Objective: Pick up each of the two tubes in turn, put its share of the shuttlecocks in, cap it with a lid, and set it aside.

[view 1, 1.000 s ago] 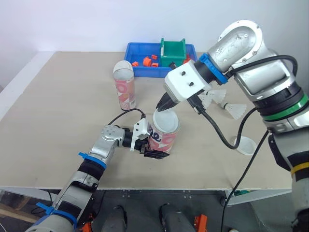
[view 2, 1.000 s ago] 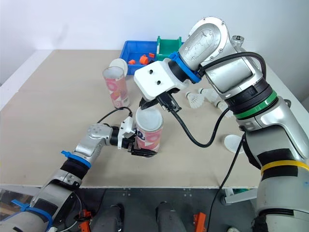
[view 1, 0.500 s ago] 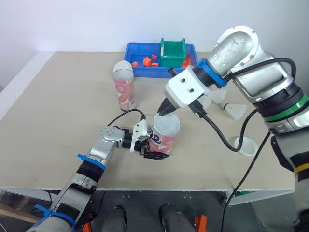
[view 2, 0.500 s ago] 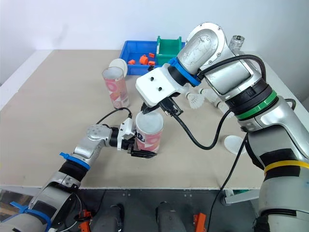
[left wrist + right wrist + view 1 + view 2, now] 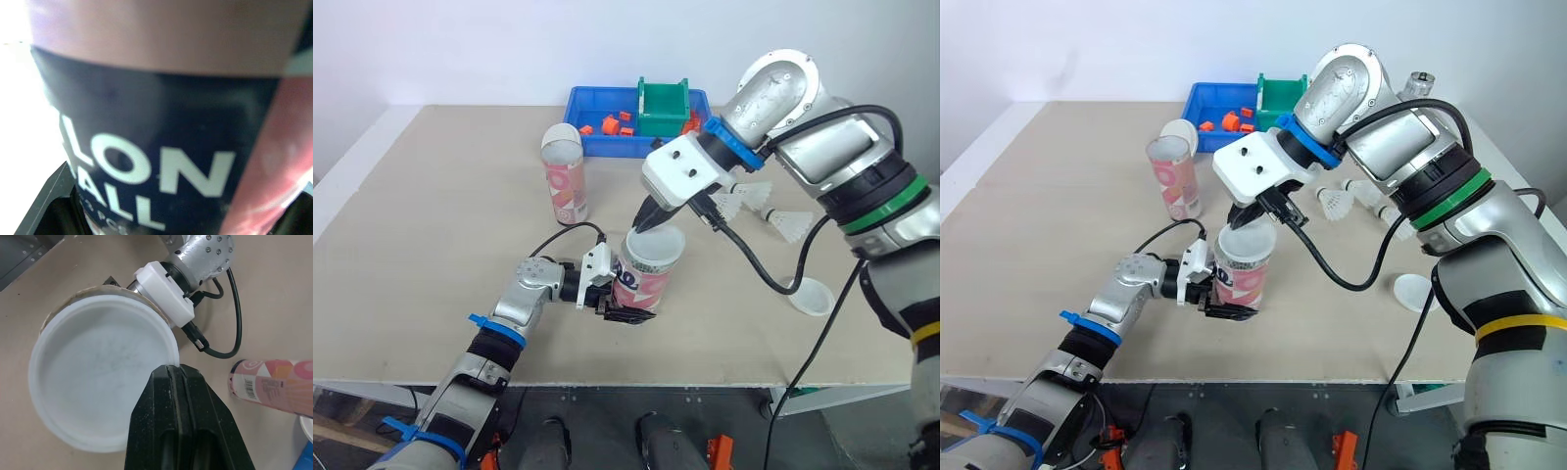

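Note:
A pink patterned tube (image 5: 641, 282) stands upright near the table's front, and my left gripper (image 5: 623, 297) is shut on its lower part. The tube's dark lettered band (image 5: 156, 147) sits close up in the left wrist view. A white lid (image 5: 655, 247) lies on the tube's mouth, a little off-centre, so some cardboard rim (image 5: 73, 298) shows beside it. My right gripper (image 5: 646, 219) is shut on the lid's (image 5: 98, 387) far edge. A second pink tube (image 5: 567, 183) stands upright at the back left. Three shuttlecocks (image 5: 746, 197) (image 5: 791, 224) lie to the right.
A blue tray (image 5: 597, 110) with orange pieces and a green bin (image 5: 667, 102) stand at the back edge. Another white lid (image 5: 810, 295) lies on the table at the right, near the right arm's cable. A further white lid (image 5: 1181, 131) leans behind the second tube.
My right wrist has swung slightly left while keeping its pinch, and the lid has shifted right on the tube's mouth. The left gripper and tube have stayed put.

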Controlling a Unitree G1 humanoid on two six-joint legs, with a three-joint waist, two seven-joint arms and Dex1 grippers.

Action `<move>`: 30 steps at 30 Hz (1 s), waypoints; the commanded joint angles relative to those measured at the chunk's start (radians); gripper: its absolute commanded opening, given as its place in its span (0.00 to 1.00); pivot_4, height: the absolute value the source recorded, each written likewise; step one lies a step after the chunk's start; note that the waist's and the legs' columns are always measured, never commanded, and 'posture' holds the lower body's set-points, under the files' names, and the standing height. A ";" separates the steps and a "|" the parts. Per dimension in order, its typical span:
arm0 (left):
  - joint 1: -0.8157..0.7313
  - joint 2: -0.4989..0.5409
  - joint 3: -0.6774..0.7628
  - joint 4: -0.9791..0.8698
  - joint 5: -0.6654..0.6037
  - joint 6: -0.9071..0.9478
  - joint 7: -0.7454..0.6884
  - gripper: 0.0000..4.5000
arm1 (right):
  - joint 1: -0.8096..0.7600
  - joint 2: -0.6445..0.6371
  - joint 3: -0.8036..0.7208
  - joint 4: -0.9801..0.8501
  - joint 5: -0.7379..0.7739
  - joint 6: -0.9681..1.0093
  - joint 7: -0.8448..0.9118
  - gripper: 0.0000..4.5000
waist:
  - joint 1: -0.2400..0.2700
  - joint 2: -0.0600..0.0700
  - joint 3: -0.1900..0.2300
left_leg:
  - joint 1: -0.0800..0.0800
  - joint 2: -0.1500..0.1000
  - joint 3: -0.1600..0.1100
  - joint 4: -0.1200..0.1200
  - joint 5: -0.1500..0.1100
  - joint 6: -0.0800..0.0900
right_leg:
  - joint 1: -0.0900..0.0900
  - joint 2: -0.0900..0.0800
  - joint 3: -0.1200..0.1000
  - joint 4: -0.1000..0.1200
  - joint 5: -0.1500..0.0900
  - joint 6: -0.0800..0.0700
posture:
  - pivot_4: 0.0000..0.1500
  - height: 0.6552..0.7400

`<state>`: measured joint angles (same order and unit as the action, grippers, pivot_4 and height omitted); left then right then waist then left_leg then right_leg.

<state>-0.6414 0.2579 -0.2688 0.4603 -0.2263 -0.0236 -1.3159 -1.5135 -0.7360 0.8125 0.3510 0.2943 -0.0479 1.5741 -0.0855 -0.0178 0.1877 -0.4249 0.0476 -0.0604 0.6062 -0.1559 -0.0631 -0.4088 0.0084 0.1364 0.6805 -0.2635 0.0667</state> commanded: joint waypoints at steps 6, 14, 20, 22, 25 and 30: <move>0.028 0.027 -0.016 0.044 0.042 0.024 0.008 0.79 | -0.031 0.017 -0.030 0.002 0.010 -0.013 0.040 0.03 | 0.000 0.000 0.000 | 0.000 0.000 0.000 0.000 0.000 0.000 | 0.000 0.000 0.000 0.000 0.000 0.000 | 1.00 0.96; 0.021 0.025 -0.016 0.051 0.043 0.024 0.007 0.79 | -0.022 0.007 -0.041 -0.043 0.034 0.014 0.040 0.03 | 0.000 0.000 0.000 | 0.000 0.000 0.000 0.000 0.000 0.000 | 0.000 0.000 0.000 0.000 0.000 0.000 | 1.00 0.96; 0.015 0.026 -0.015 0.062 0.045 0.020 0.005 0.79 | -0.007 -0.019 -0.037 -0.076 0.035 0.015 0.040 0.03 | 0.000 0.000 0.000 | 0.000 0.000 0.000 0.000 0.000 0.000 | 0.000 0.000 0.000 0.000 0.000 0.000 | 1.00 0.96; 0.016 0.027 -0.015 0.061 0.045 0.019 0.004 0.79 | 0.002 -0.031 -0.039 -0.095 0.036 0.019 0.040 0.03 | 0.000 0.000 0.000 | 0.000 0.000 0.000 0.000 0.000 0.000 | 0.000 0.000 0.000 0.000 0.000 0.000 | 1.00 0.96; 0.017 0.029 -0.015 0.060 0.045 0.019 0.003 0.79 | 0.009 -0.037 -0.039 -0.101 0.028 0.017 0.040 0.03 | 0.000 0.000 0.000 | 0.000 0.000 0.000 0.000 0.000 0.000 | 0.000 0.000 0.000 0.000 0.000 0.000 | 1.00 0.96; 0.016 0.029 -0.014 0.062 0.044 0.018 0.003 0.79 | 0.017 -0.030 -0.053 -0.084 -0.015 -0.009 0.040 0.03 | 0.000 0.000 0.000 | 0.000 0.000 0.000 0.000 0.000 0.000 | 0.000 0.000 0.000 0.000 0.000 0.000 | 1.00 0.96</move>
<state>-0.6485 0.2581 -0.2681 0.4706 -0.2263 -0.0248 -1.3196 -1.4964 -0.7563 0.8039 0.2707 0.3021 -0.0369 1.5742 -0.0851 -0.0178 0.1877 -0.4247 0.0479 -0.0607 0.6062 -0.1560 -0.0631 -0.4084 0.0086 0.1361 0.6808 -0.2637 0.0667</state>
